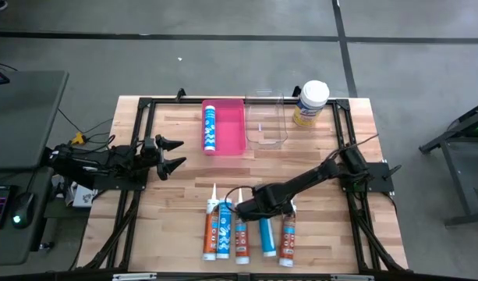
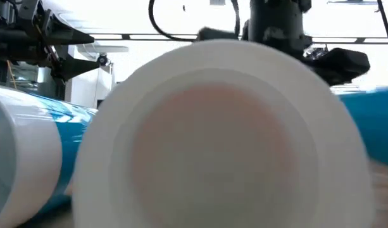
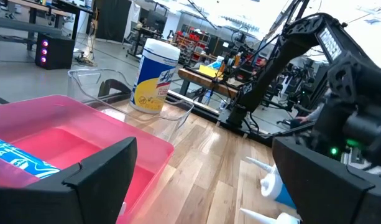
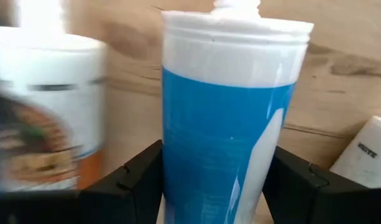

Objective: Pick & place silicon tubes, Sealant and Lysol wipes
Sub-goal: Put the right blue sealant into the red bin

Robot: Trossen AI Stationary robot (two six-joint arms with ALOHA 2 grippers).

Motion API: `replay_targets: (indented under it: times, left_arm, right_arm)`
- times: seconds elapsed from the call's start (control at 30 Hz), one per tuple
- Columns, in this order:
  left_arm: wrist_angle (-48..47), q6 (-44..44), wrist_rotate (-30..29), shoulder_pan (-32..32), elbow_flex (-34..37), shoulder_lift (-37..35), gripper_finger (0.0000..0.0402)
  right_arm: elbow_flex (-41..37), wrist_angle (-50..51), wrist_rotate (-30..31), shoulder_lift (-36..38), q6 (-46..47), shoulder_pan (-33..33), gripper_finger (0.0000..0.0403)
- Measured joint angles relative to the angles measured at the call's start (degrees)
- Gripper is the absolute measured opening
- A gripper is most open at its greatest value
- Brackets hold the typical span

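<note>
Several caulk tubes [image 1: 224, 230] lie side by side on the wooden table near its front edge, nozzles toward the far edge. My right gripper [image 1: 260, 208] is down over this row, shut on a blue-and-white tube [image 1: 267, 236], which also shows in the right wrist view [image 4: 227, 124]. My left gripper [image 1: 175, 154] is open and empty above the table's left part, beside the pink tray [image 1: 237, 134]. One blue tube [image 1: 209, 127] lies in that tray. The Lysol wipes [image 1: 310, 103] stand upright at the far right and also show in the left wrist view [image 3: 154, 78]. My right gripper pinches the blue tube's barrel [image 4: 178, 155] between its two fingers [image 4: 137, 174], one on each long side, in the half toward the nozzle. The fingers come from above and lie across the tube. Whether the tube is clear of the table I cannot tell.
A clear plastic container [image 1: 267, 121] stands between the pink tray and the wipes. A black frame [image 1: 145, 105] runs along the table's edges. In the low view a tube's white round end [image 2: 225, 139] fills the picture. An orange-labelled tube [image 4: 41, 118] lies right beside the held one.
</note>
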State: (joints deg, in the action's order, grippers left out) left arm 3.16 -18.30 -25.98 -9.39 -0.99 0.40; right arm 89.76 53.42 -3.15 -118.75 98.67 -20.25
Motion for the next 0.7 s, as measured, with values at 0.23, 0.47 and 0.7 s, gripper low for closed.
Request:
replay_targets:
  times: [0.23, 0.47, 0.7]
  left_arm:
    - [0.00, 0.01, 0.00, 0.01, 0.02, 0.00, 0.0370]
    - [0.00, 0.02, -0.02, 0.01, 0.01, -0.01, 0.0370]
    - [0.00, 0.02, 0.00, 0.02, 0.00, 0.00, 0.0370]
  right_arm:
    - [0.06, 3.15, 3.11, 5.19, -3.19, 1.25, 0.0213]
    - [0.09, 3.87, 8.62, 12.30, -9.00, 4.52, 0.0213]
    - [0.17, -0.36, 10.59, 17.44, -21.91, 12.40, 0.0213]
